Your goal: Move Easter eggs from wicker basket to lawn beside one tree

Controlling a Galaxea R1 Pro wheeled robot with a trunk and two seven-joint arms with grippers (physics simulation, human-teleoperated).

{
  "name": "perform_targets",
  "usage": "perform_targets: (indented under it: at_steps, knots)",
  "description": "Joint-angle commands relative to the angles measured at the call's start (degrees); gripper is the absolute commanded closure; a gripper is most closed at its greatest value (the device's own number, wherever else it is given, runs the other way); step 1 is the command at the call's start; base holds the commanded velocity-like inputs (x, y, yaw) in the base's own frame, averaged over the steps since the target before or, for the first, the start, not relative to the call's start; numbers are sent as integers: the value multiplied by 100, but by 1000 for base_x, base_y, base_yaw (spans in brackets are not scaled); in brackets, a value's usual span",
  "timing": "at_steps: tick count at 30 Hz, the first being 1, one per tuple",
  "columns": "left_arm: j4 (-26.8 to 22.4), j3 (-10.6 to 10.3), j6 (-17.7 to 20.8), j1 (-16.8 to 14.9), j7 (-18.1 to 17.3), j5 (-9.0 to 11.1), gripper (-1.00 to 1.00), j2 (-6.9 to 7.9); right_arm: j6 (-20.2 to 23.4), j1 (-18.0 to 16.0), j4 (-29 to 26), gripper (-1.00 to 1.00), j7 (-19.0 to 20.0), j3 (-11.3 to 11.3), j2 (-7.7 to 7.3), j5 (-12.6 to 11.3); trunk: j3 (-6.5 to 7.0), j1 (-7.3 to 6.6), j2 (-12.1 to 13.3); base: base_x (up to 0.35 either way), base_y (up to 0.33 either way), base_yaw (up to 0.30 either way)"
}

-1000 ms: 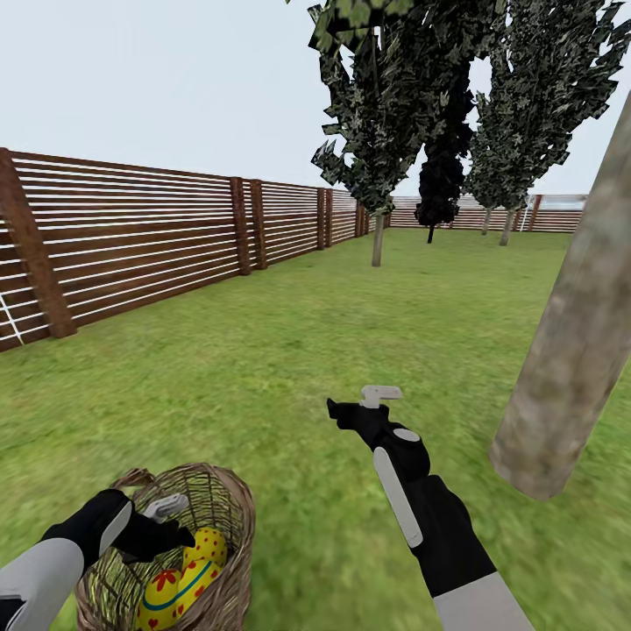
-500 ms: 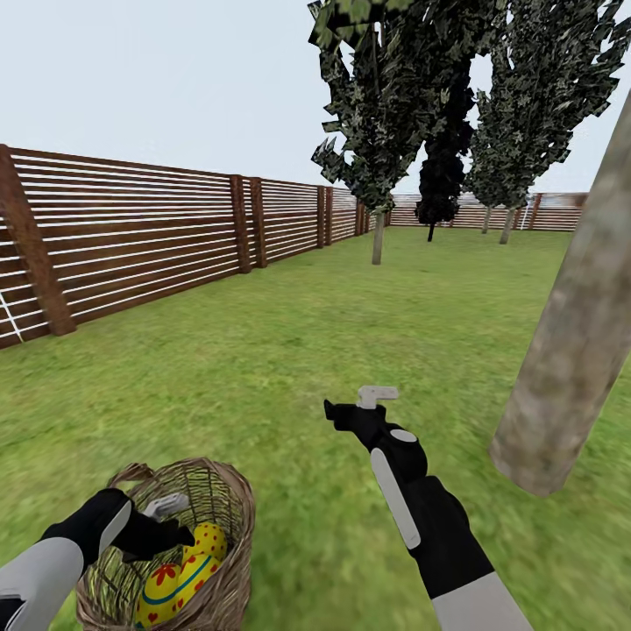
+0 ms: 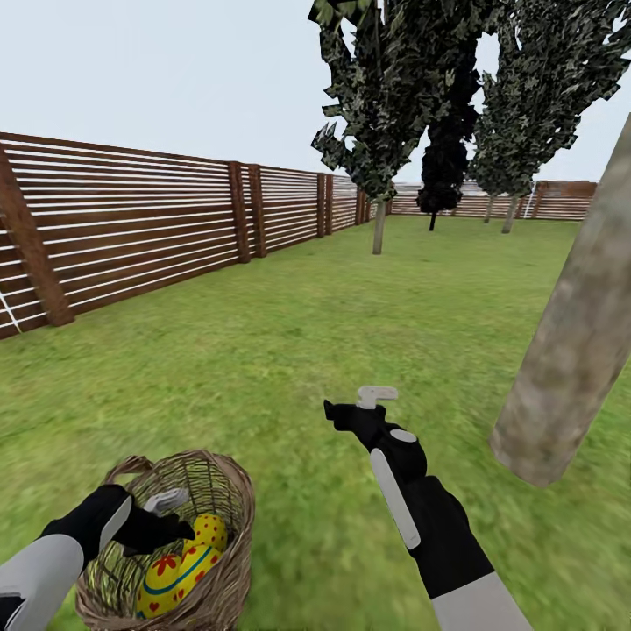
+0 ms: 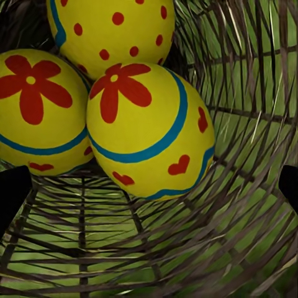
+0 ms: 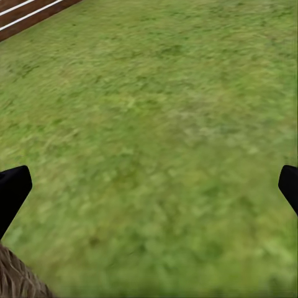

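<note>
All three Easter eggs point(image 4: 149, 127) are sitting in the wicker basket point(image 3: 223, 491) at the near left of the lawn point(image 3: 289, 350), so by my reckoning nothing is done yet: three lifts and three set-downs are all to come. The left pincer point(image 3: 171, 517) hangs just inside the basket's rim, right above the eggs, and through its wrist camera the fingertips point(image 4: 12, 195) stand wide apart at either edge, holding nothing, with the flowered egg lying between and just beyond them (a spotted egg is tucked behind it, a second flowered one touching it alongside). That one looks like the first candidate to me. Over on the right, the right pincer point(image 3: 359, 405) hovers above bare grass, well apart from the basket; its fingertips point(image 5: 13, 189) are spread wide too, nothing between them but turf. The tree point(image 3: 574, 342) with the thick, leaning grey-brown trunk rises at the near right, not far beyond that idle arm, and the grass at its foot seems a handy landing spot for the eggs.
</note>
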Motion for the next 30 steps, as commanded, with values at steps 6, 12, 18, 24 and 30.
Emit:
perform_targets:
  at_steps: [6, 12, 18, 24, 30]
  knots:
    - [-167, -1, 45, -8, 24, 47, -100, 7, 18, -4, -7, -100, -54, 8, -1, -60, -7, -2, -3, 0, 0, 0]
    - [-368, -2, 48, -10, 20, 41, -100, 10, 18, -4, -7, -100, -54, 8, -1, -60, -7, -2, -3, 0, 0, 0]
    - [-437, -4, 50, -10, 9, 45, -100, 15, 18, -4, -7, -100, -54, 8, -1, -60, -95, 9, -8, 0, 0, 0]
    - [-472, 0, 51, -10, 7, 45, -100, 24, 18, -4, -7, -100, -54, 8, -1, -60, -206, 22, -15, 0, 0, 0]
    - [-482, -2, 51, -10, 3, 47, -100, 28, 18, -4, -7, -100, -54, 8, -1, -60, -228, 24, -16, 0, 0, 0]
